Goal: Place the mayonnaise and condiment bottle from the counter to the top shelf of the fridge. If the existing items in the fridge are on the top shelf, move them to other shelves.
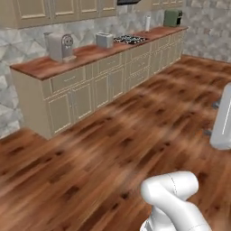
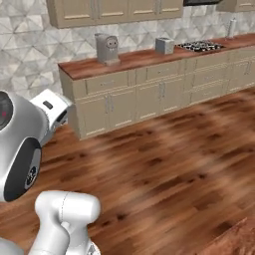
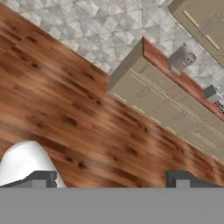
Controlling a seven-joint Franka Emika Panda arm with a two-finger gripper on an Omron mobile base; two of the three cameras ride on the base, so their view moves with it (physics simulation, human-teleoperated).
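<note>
**Gripper wide open, nothing held; jar and bottle not yet found**

Your gripper (image 3: 111, 177): fingers spread wide, empty, over wood floor. Counter (image 1: 43, 67): well apart; coffee machine (image 1: 61, 46) and toaster (image 1: 104, 40) stand along its back edge. Mayonnaise, condiment bottle: cannot be made out. Expect light, rigid, slick containers; grip mid-body.

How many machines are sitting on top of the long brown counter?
3 on the counter: a coffee machine near the close end, a toaster past it, and a green appliance at the far end. Small things farther back may be hidden.
</note>
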